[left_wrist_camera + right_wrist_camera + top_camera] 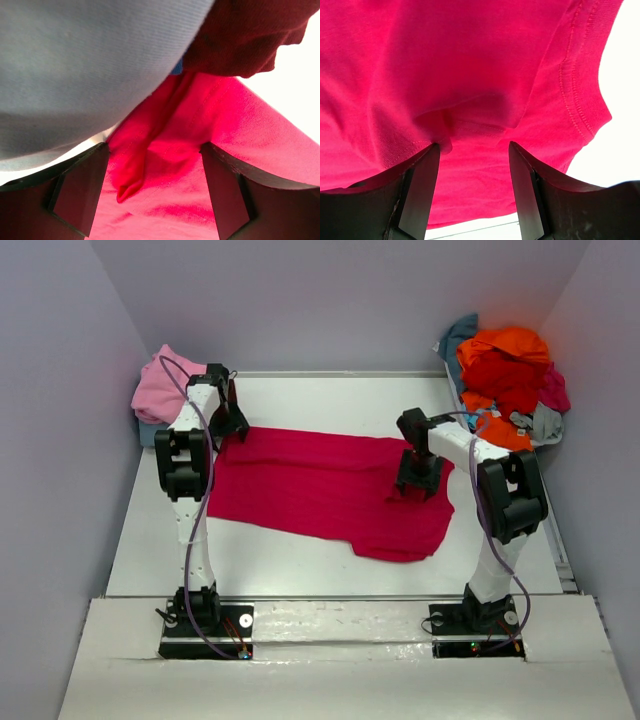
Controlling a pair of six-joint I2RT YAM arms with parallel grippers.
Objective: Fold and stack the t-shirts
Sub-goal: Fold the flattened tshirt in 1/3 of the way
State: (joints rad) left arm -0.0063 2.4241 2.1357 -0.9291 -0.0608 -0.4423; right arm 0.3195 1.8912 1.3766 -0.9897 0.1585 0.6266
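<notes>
A magenta-red t-shirt lies spread flat across the middle of the table. My left gripper stands over its far left corner, jaws open, with a wrinkled ridge of the magenta cloth between the fingers. My right gripper is down on the shirt's right part near a sleeve hem. Its jaws are open too, and a low fold of cloth sits between the fingertips. Neither gripper pinches the cloth.
A heap of t-shirts, orange and red on top with teal, grey and pink edges, sits at the back right. A pink tee lies on bluish cloth at the back left. Dusty blue cloth and maroon cloth lie just beyond the left gripper. Walls close in three sides.
</notes>
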